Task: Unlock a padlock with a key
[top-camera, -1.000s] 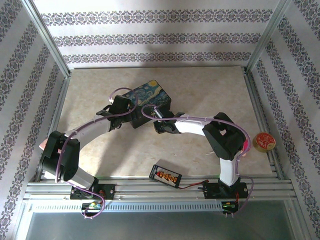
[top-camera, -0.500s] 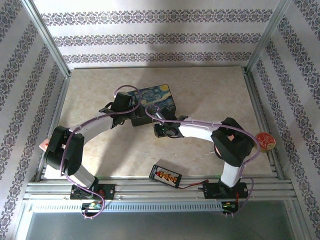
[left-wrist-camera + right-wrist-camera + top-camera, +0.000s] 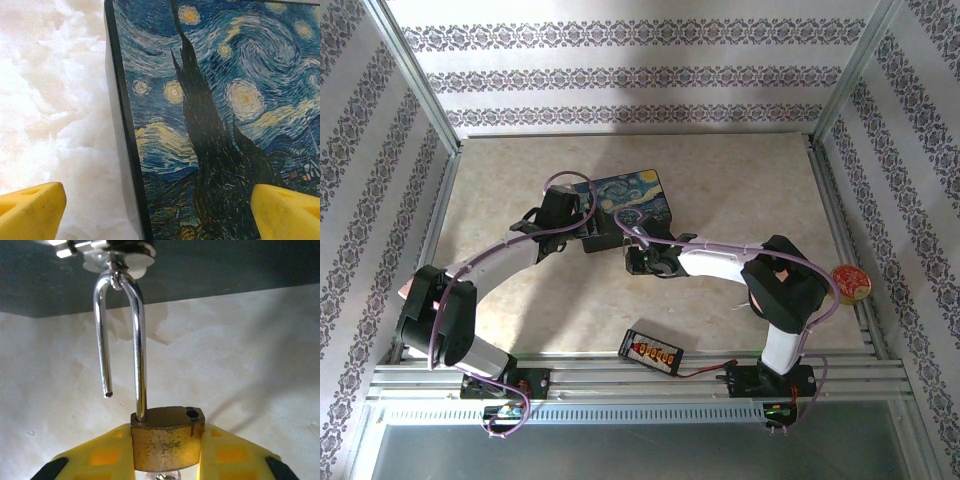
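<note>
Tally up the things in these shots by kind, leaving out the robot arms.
painted box: 1
padlock: 1
round tin: 1
black strip with orange plugs: 1
Total: 4
A bit of metal pokes out below the padlock, too hidden to count.

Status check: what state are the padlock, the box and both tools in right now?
padlock, unlocked; shackle sprung, one leg free, hooked through the latch
box, lying flat, painted side up
left tool, open, above the box edge
right tool, shut on the padlock body
</note>
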You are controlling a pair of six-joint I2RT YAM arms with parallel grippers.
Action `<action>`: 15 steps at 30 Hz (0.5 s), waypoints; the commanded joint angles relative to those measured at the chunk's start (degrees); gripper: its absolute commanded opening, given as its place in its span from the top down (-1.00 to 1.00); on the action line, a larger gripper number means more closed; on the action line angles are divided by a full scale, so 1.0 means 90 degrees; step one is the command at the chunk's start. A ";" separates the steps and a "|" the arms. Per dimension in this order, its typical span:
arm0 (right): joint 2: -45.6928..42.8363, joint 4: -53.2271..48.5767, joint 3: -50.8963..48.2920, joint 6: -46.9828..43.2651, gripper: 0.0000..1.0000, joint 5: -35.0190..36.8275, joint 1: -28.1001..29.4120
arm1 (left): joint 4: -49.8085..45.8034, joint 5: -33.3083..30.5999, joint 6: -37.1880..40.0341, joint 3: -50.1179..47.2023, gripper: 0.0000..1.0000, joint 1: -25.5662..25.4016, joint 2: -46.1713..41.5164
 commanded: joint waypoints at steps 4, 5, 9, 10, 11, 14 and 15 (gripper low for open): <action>-0.0146 0.0664 -0.0254 0.0694 0.94 -0.0133 -0.0043 | 0.0093 -0.0016 -0.0092 -0.0223 -0.73 0.0054 0.0206; -0.0131 0.0735 -0.0285 0.0760 0.94 -0.0133 -0.0045 | 0.0092 -0.0033 -0.0093 -0.0232 -0.72 0.0050 0.0220; -0.0097 0.1027 -0.0449 0.0989 0.95 -0.0133 -0.0060 | 0.0072 -0.0085 -0.0097 -0.0274 -0.67 0.0056 0.0278; -0.0102 0.1126 -0.0509 0.1036 0.95 -0.0133 -0.0067 | 0.0086 -0.0085 -0.0092 -0.0273 -0.66 0.0056 0.0282; -0.0111 0.1212 -0.0558 0.1076 0.96 -0.0133 -0.0067 | 0.0087 -0.0084 -0.0102 -0.0283 -0.66 0.0055 0.0298; -0.0182 0.1488 -0.0743 0.1182 0.96 -0.0079 -0.0071 | 0.0069 -0.0123 -0.0122 -0.0290 -0.64 0.0056 0.0361; -0.0209 0.1585 -0.0794 0.1221 0.96 -0.0074 -0.0084 | 0.0059 -0.0160 -0.0146 -0.0303 -0.63 0.0053 0.0379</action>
